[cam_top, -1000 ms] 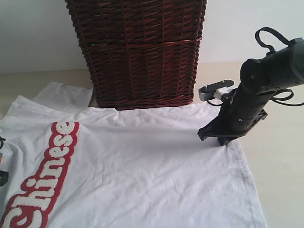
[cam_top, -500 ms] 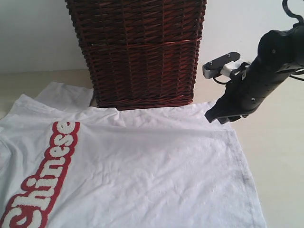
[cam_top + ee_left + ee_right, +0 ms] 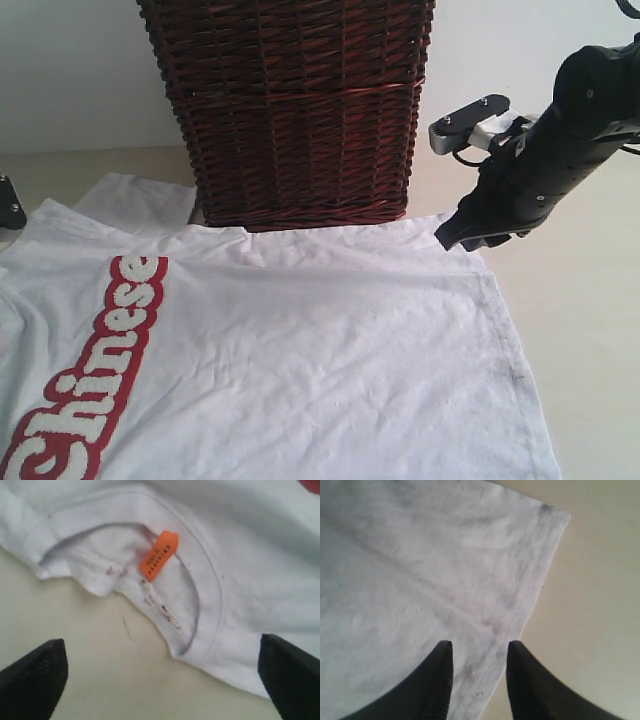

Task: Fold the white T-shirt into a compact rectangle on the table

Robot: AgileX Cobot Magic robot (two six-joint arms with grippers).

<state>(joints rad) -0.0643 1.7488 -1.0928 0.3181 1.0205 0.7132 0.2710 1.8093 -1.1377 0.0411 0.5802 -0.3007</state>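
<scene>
Exterior view: the white T-shirt (image 3: 300,350) lies spread flat across the lower left and middle of the frame on the table (image 3: 590,330), its red-outlined lettering (image 3: 100,360) running up the left side. A dark wicker basket (image 3: 290,110) stands at the upper middle, just behind the shirt's far edge. At the upper right, the right gripper (image 3: 462,238) hangs over the shirt's far right corner, its tip well above the cloth. In the right wrist view, the right gripper (image 3: 479,645) has its two dark fingers (image 3: 440,680) partly apart, with nothing pinched between them; the stitched hem and the shirt's corner (image 3: 555,515) lie below them, beside bare table. In the left wrist view, the left gripper (image 3: 161,640) has its fingers (image 3: 40,675) spread wide and holds nothing. Beneath it lie the shirt's collar (image 3: 210,605), the orange neck tag (image 3: 160,555) inside the neck opening, and pale table.
</scene>
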